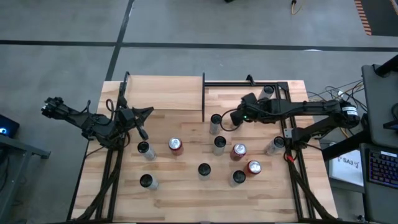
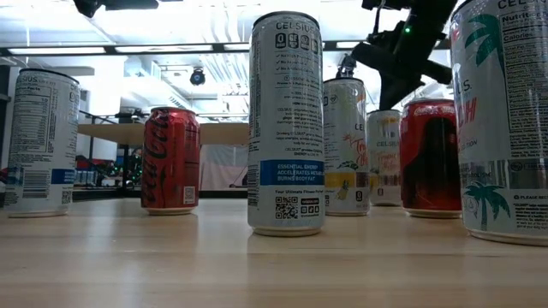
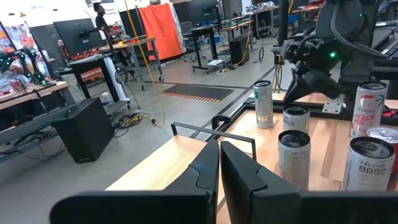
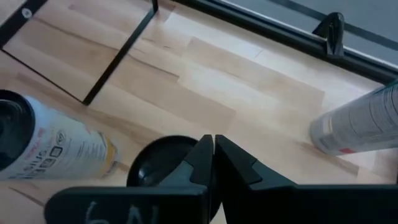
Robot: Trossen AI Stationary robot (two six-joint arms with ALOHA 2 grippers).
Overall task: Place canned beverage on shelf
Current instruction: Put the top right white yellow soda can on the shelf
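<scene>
reading celsius on white can (image 2: 286, 128), coca-cola red can (image 2: 170, 159)

We see the left gripper (image 1: 144, 133) near the shelf (image 1: 165, 93), just off its front left corner, its two fingers pressed together with nothing between them. Its arm reaches in from the table's left edge. The right gripper (image 1: 227, 119) hangs off the shelf's right front corner, fingers likewise closed and empty, its arm stretched in from the right side.
</scene>
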